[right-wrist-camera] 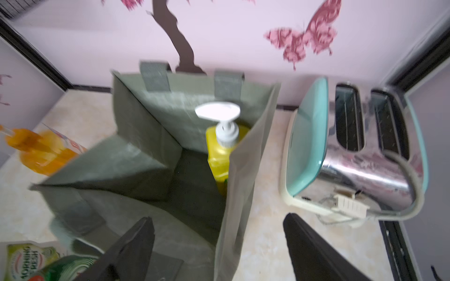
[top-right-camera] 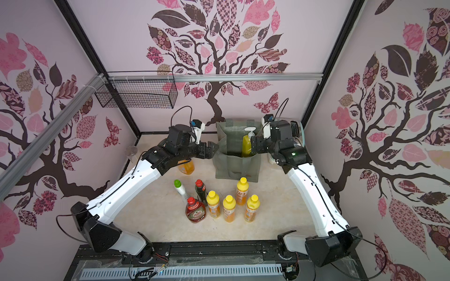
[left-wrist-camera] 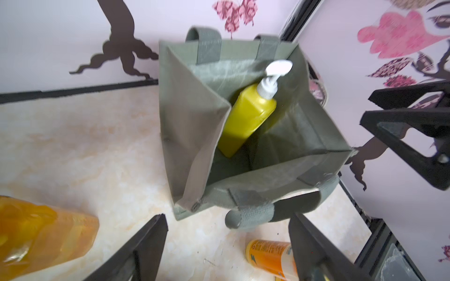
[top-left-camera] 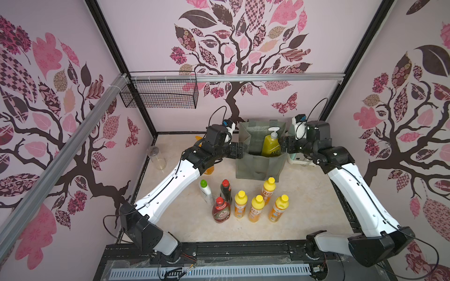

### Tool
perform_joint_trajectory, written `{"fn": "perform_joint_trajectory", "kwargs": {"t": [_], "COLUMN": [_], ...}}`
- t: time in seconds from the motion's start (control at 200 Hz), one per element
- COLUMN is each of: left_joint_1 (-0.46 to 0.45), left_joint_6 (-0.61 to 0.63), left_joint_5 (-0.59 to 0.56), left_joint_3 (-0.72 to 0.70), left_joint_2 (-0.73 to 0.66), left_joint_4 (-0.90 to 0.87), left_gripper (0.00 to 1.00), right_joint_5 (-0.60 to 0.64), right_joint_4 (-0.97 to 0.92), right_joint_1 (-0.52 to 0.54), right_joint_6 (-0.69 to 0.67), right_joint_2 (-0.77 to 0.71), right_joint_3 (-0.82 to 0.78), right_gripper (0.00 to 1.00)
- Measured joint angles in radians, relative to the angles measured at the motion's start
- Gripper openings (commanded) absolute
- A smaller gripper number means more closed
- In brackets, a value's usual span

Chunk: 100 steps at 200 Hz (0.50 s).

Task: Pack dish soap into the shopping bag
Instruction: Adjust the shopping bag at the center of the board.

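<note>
The grey-green shopping bag (top-left-camera: 255, 165) (top-right-camera: 233, 167) (left-wrist-camera: 192, 136) (right-wrist-camera: 146, 155) stands open at the back, with the yellow AXE pump bottle (top-left-camera: 270, 146) (top-right-camera: 246, 146) (left-wrist-camera: 246, 119) (right-wrist-camera: 220, 158) upright inside. My left gripper (top-left-camera: 243, 150) (left-wrist-camera: 229, 216) is open beside the bag's left side and holds nothing. My right gripper (top-left-camera: 283, 143) (right-wrist-camera: 219, 217) is open astride the bag's right wall. An orange pump bottle (top-left-camera: 209, 170) (left-wrist-camera: 36, 231) is half hidden under the left arm. In front stand a white green-capped bottle (top-left-camera: 205, 192), a dark red-capped one (top-left-camera: 225, 189), the red Fairy (top-left-camera: 221, 211) and several small orange bottles (top-left-camera: 256, 208).
A mint and chrome toaster (right-wrist-camera: 353, 150) (top-left-camera: 295, 158) sits right of the bag, close to my right wrist. A clear glass jar (top-left-camera: 157, 158) stands by the left wall. A black wire basket (top-left-camera: 160, 93) hangs on the back rail.
</note>
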Motion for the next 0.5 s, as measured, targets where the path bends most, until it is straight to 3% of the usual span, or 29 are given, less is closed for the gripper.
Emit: {"fn": "perform_joint_trajectory", "kwargs": {"t": [0.145,0.295,0.5], "left_joint_1": [0.023,0.024,-0.007], "left_joint_6": [0.010,0.005,-0.017], "left_joint_5": [-0.016,0.007,0.044], "left_joint_3": [0.032,-0.057,-0.169], "left_joint_2": [0.027,0.047,0.047], "left_joint_4": [0.003,0.031,0.060], "left_gripper": [0.84,0.83,0.69], "right_joint_5": [-0.094,-0.237,-0.327], "right_joint_4": [0.002,-0.008,-0.054], "right_joint_1": [0.000,0.000,0.000], "right_joint_6": [-0.020,-0.024,-0.013], "right_joint_2": [0.058,0.202,0.348], "right_joint_3": [0.143,0.252,0.225], "right_gripper": [0.72,0.64,0.59]}}
